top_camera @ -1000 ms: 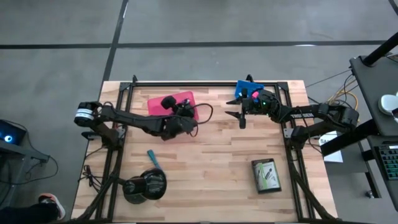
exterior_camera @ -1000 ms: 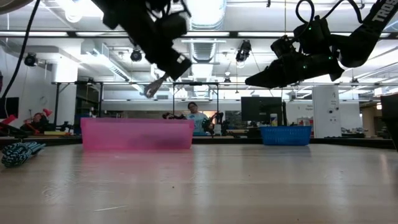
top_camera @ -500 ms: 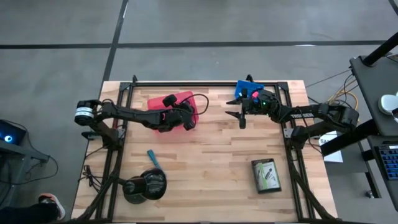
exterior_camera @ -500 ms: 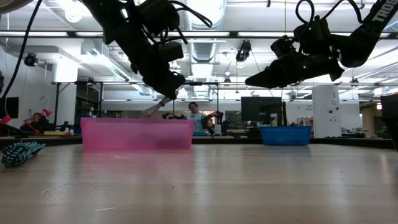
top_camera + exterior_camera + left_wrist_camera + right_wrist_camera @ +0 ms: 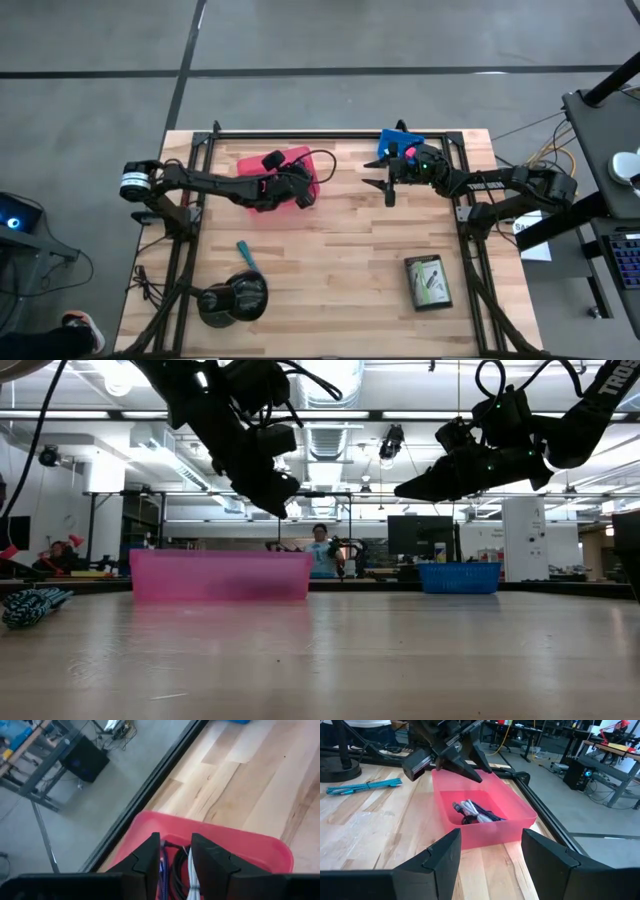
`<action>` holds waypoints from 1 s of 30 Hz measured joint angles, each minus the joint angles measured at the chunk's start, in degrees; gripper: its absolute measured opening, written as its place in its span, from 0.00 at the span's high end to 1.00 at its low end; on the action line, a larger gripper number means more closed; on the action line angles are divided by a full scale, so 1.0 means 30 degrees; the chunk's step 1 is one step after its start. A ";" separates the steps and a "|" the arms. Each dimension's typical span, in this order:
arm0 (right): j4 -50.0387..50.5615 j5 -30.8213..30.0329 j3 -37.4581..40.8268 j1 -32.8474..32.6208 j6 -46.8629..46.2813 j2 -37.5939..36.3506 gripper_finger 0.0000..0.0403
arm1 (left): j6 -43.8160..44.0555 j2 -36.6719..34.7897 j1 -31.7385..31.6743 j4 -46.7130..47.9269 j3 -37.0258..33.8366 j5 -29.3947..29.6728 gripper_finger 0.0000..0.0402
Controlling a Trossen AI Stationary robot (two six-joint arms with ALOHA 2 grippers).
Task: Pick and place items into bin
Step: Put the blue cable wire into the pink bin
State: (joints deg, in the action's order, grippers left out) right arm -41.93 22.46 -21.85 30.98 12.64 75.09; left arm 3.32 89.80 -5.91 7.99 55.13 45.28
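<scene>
High view: the left gripper [image 5: 303,188] hangs over the pink bin [image 5: 278,172] at the far left part of the table [image 5: 340,250], its arm reaching across from the left edge. The right gripper [image 5: 385,184] hovers above bare wood just in front of the blue basket [image 5: 398,143], near the far right. A teal cord bundle lies at the near left, just beside a big black round object [image 5: 233,298]. A green packet [image 5: 429,281] lies at the near right, well apart from both grippers.

Low view: the left gripper [image 5: 272,497] points down above the bin [image 5: 220,575], clear of its rim. The right gripper [image 5: 415,486] hangs high over the table, with the basket [image 5: 459,576] behind it. A teal bundle [image 5: 32,603] rests at the left edge. A person [image 5: 320,553] shows far back in the room.

Left wrist view: the two fingers [image 5: 210,865] stand a little apart with nothing between them, right over the bin [image 5: 250,845]. Cords [image 5: 177,870] (purple, black and pale) lie inside it, seen through the gap.

Right wrist view: the right fingers [image 5: 552,855] stand wide apart and empty. Beyond them the bin [image 5: 520,817] holds a heap of purple and grey cords [image 5: 475,812], with the left gripper [image 5: 470,765] poised above it. The teal cord bundle lies farther off on the wood
</scene>
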 joint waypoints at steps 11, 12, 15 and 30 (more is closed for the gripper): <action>0.0007 0.0000 0.0000 0.0007 0.0000 0.0000 0.51 | -0.1203 -0.0022 0.0509 0.2096 0.2966 -1.0270 0.75; 0.0000 0.0000 0.0000 0.0003 0.0000 0.0000 0.51 | -0.0996 -0.0022 0.0591 0.2791 0.3412 -1.1609 0.75; 0.0007 0.0000 -0.0004 0.0000 0.0000 0.0000 0.51 | 0.0701 -0.0022 0.0805 0.4998 0.4774 -1.5034 0.75; 0.0007 0.0000 0.0000 0.0007 -0.0007 0.0000 0.51 | 1.6803 -0.0058 0.1331 1.6790 0.6509 -2.4997 0.75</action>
State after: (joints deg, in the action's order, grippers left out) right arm -41.91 22.46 -21.85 31.00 12.62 75.09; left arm 53.73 89.62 -1.92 58.36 74.65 -29.71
